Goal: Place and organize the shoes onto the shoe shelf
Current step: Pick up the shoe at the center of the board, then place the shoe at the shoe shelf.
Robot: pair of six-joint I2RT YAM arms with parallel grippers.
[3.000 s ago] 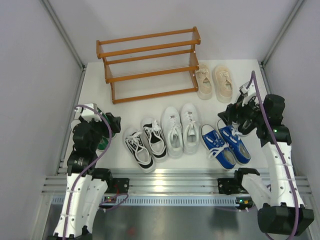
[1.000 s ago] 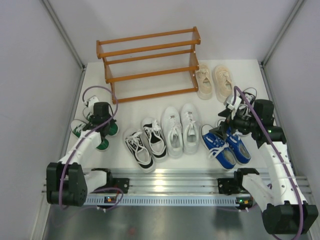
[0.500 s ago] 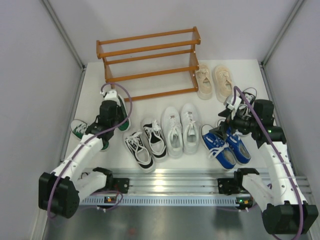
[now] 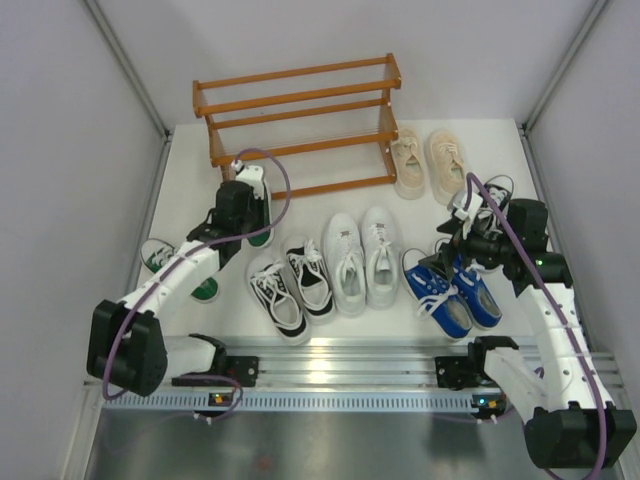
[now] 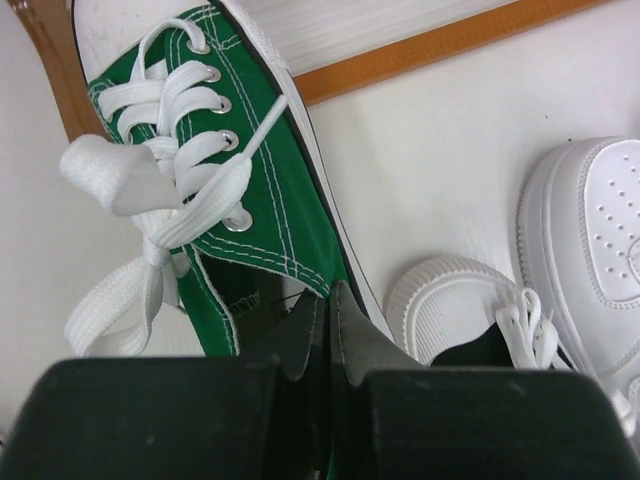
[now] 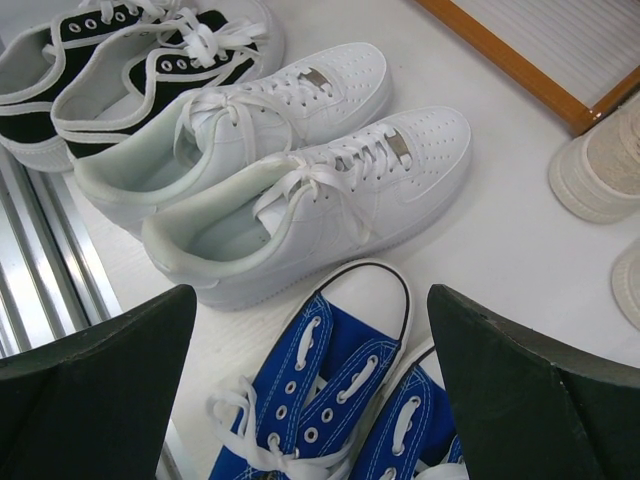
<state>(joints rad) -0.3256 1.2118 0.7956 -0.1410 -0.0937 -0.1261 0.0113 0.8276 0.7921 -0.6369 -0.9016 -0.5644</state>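
My left gripper [image 4: 247, 207] is shut on the collar of a green shoe [image 5: 245, 170] with white laces, held just in front of the shoe shelf [image 4: 300, 125], toe toward its bottom rail [image 5: 430, 45]. Its fingers [image 5: 345, 330] pinch the shoe's side wall. The other green shoe [image 4: 157, 258] lies at the left under the arm. My right gripper [image 4: 466, 240] hangs open above the blue shoes [image 6: 370, 385], nothing between its fingers [image 6: 100, 390]. The shelf's tiers hold nothing.
In a row near the front lie the black-and-white shoes [image 4: 290, 285], the white shoes [image 4: 358, 258] and the blue shoes [image 4: 452, 290]. The beige shoes [image 4: 428, 160] sit right of the shelf. White walls close both sides; a metal rail [image 4: 330, 360] runs along the near edge.
My left arm has swung up and to the right from the left edge, carrying the green shoe to the front of the shelf. The right arm has shifted a little and come down slightly.
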